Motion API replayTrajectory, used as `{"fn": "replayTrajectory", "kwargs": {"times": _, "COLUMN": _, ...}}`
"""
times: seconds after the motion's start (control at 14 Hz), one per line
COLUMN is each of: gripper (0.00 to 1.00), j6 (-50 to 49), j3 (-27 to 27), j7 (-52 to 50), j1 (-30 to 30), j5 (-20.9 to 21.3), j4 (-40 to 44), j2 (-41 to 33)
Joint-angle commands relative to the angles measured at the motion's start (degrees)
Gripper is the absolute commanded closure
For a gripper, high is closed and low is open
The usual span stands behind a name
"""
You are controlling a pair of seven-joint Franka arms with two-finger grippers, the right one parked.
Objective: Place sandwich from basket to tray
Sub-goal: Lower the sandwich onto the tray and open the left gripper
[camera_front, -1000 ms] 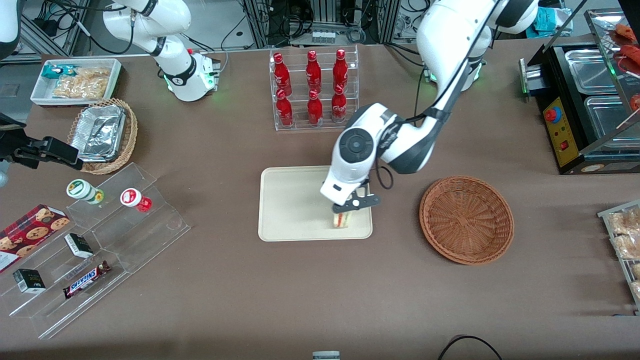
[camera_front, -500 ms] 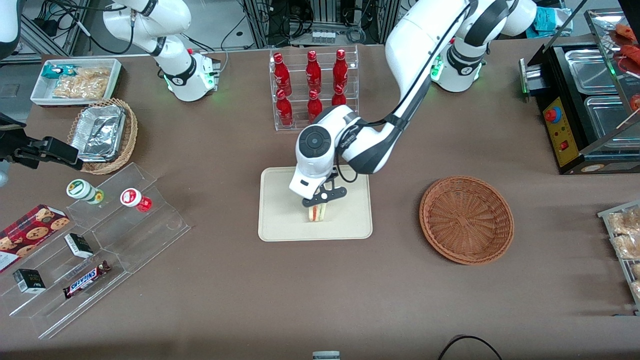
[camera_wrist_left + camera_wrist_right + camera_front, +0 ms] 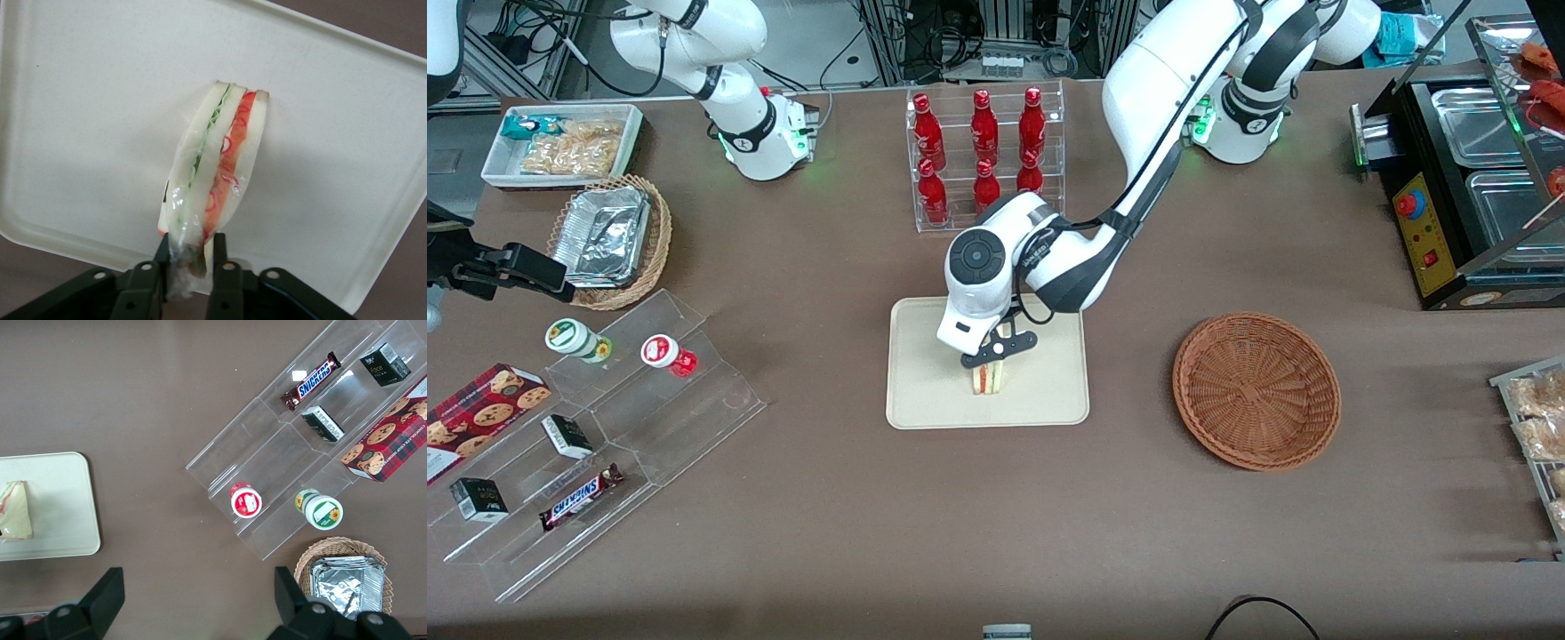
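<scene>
The sandwich [image 3: 987, 378] [image 3: 215, 157], a wrapped white wedge showing green and red-orange filling, stands over the middle of the cream tray [image 3: 925, 391] [image 3: 80, 100]. My left gripper [image 3: 997, 349] [image 3: 190, 257] is directly above it, shut on the wedge's upper end and its clear wrap. I cannot tell whether the sandwich's lower end touches the tray. The right wrist view also catches the sandwich [image 3: 15, 510] on the tray [image 3: 63, 500]. The reddish-brown basket [image 3: 1256, 389] sits beside the tray toward the working arm's end, with nothing in it.
A clear rack of red bottles [image 3: 985, 156] stands farther from the front camera than the tray. A stepped acrylic stand with snacks [image 3: 605, 444], a tan basket of foil containers [image 3: 609, 240] and a white snack bin [image 3: 560, 142] lie toward the parked arm's end. A black appliance [image 3: 1467, 187] sits at the working arm's end.
The gripper carried the sandwich from the tray's edge nearest the basket to the tray's middle, toward the parked arm's end. It moved only slightly in the last half second.
</scene>
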Motion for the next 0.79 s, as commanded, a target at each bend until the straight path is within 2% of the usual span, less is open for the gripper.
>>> {"fn": "replayTrajectory", "kwargs": {"times": 0.0, "gripper": 0.00, "j6": -2.2, "j3": 0.8, "j7": -1.6, "j1": -0.8, "j5": 0.1, "j4": 1.4, "j2": -2.4}}
{"fn": "replayTrajectory", "kwargs": {"times": 0.29, "gripper": 0.00, "j6": -11.1, "j3": 3.2, "j7": -1.2, "j1": -0.4, "j5": 0.9, "j4": 1.3, "j2": -8.2}}
{"fn": "replayTrajectory", "kwargs": {"times": 0.43, "gripper": 0.00, "j6": -16.5, "j3": 4.1, "j7": -1.7, "j1": -0.4, "j5": 4.9, "j4": 1.2, "j2": -10.3}}
{"fn": "replayTrajectory", "kwargs": {"times": 0.5, "gripper": 0.00, "j6": -19.6, "j3": 4.1, "j7": -0.8, "j1": 0.4, "j5": 5.5, "j4": 0.4, "j2": -12.5}}
{"fn": "replayTrajectory", "kwargs": {"times": 0.71, "gripper": 0.00, "j6": -19.7, "j3": 4.0, "j7": 2.9, "j1": 4.5, "j5": 5.1, "j4": -7.2, "j2": -17.8}}
